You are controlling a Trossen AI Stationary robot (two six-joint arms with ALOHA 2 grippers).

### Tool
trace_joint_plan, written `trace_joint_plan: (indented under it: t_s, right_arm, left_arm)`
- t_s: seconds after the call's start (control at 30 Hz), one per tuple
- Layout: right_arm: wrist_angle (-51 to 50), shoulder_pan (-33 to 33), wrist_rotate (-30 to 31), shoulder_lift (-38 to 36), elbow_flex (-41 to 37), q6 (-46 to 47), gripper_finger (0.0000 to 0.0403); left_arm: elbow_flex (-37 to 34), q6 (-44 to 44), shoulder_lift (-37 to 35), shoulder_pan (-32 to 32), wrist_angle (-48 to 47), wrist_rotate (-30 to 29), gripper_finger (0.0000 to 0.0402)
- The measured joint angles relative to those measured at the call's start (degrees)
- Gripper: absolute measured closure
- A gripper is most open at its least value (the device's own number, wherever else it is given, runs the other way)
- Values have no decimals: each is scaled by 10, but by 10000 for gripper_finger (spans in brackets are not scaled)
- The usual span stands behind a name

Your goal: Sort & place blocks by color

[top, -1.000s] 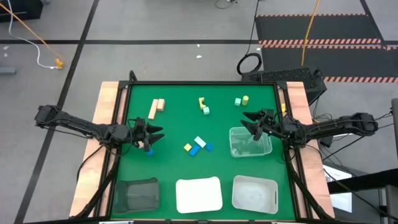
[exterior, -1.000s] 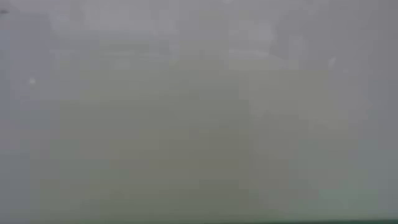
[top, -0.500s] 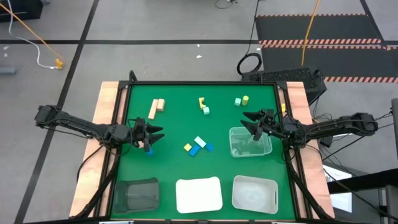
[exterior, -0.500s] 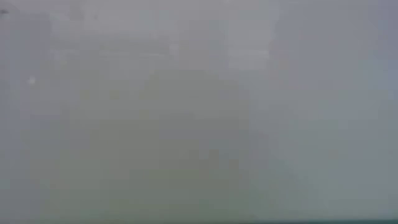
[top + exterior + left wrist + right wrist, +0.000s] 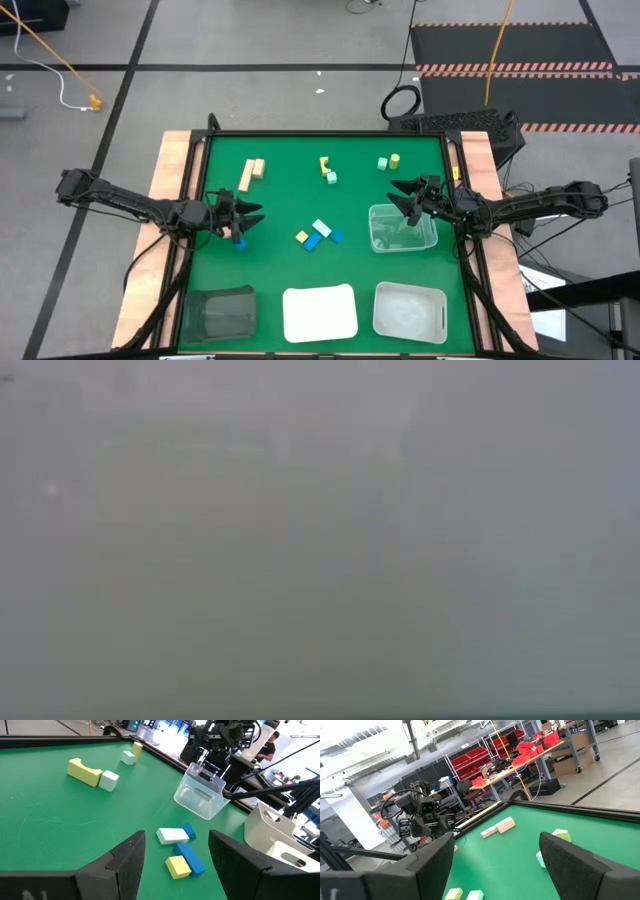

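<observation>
Green felt bench (image 5: 280, 200), blocks unsorted and scattered. Tan pair (image 5: 251, 173) upper left of the mat; yellow bar with a mint cube (image 5: 327, 170) upper centre; mint cube and yellow cylinder (image 5: 389, 161) upper right; mixed cluster of yellow, mint and blue blocks (image 5: 318, 234) at mid-frame. Receivers: clear bin (image 5: 402, 228) centre right, dark tray (image 5: 220, 311), white tray (image 5: 320, 312) and pale bin (image 5: 409, 309) along the bottom edge. None appears to hold a block, though the bins' contents are hard to read.

Risks, as judged:
- The mid-frame cluster is tight, with blue bars touching the yellow and mint pieces. A pinch there could catch two colours at once or push a neighbour away.
- The clear bin sits tilted in the left wrist view, close under the right arm; a careless sweep could knock it.
- Low view is fogged and shows nothing, so height above the bench cannot be checked there.

Left tool (image 5: 240, 217): hovering at the mat's left side, fingers parted, gap empty, touching nothing.

Right tool (image 5: 405, 198): above the far rim of the clear bin, fingers spread wide, nothing held.
</observation>
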Motion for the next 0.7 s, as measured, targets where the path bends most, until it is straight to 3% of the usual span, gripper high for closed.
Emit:
trace_joint_plan:
  t_s: [0.53, 0.7]
  right_arm:
    - [55, 0, 2, 0, 0, 0, 117]
    - [97, 0, 48, 0, 0, 0, 117]
  left_arm:
    - [0, 0, 0, 0, 0, 0, 183]
    - [0, 0, 0, 0, 0, 0, 183]
